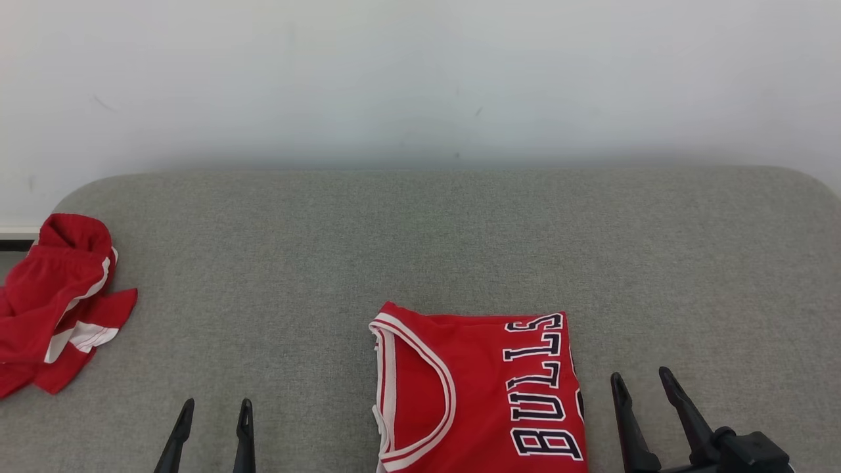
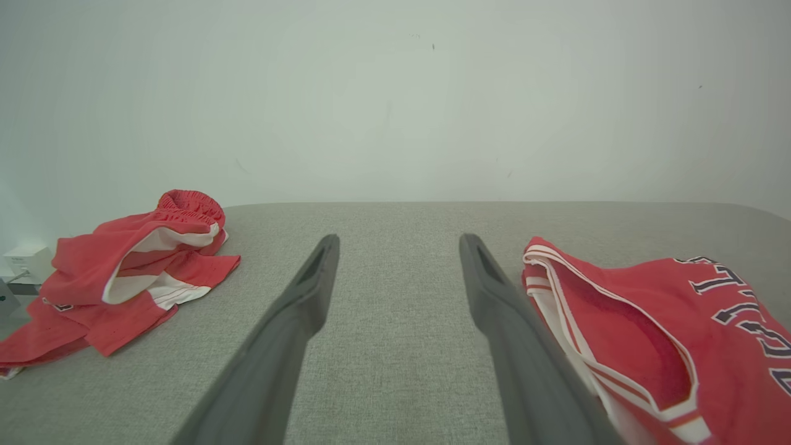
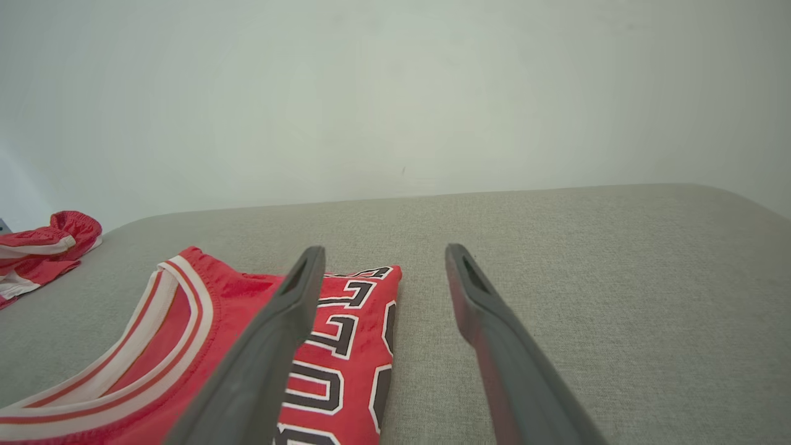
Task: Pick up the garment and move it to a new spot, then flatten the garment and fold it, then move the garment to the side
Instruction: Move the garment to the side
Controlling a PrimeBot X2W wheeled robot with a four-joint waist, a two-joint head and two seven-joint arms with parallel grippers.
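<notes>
A red jersey (image 1: 479,387) with white trim and dark BULLS lettering lies folded flat on the grey cushion (image 1: 420,243), near the front middle. My left gripper (image 1: 217,415) stands open to the left of it, over bare cushion, holding nothing. My right gripper (image 1: 642,382) is open just past the jersey's right edge, also with nothing in it. In the left wrist view the jersey (image 2: 667,334) lies right of the open left gripper (image 2: 398,247). In the right wrist view the jersey (image 3: 247,334) lies left of and under the left finger of the right gripper (image 3: 383,256).
A crumpled pair of red shorts (image 1: 56,302) with white stripes lies at the cushion's left edge, seen too in the left wrist view as the shorts (image 2: 123,272). A pale wall (image 1: 420,79) stands behind the cushion. A white box (image 2: 28,259) sits beyond the shorts.
</notes>
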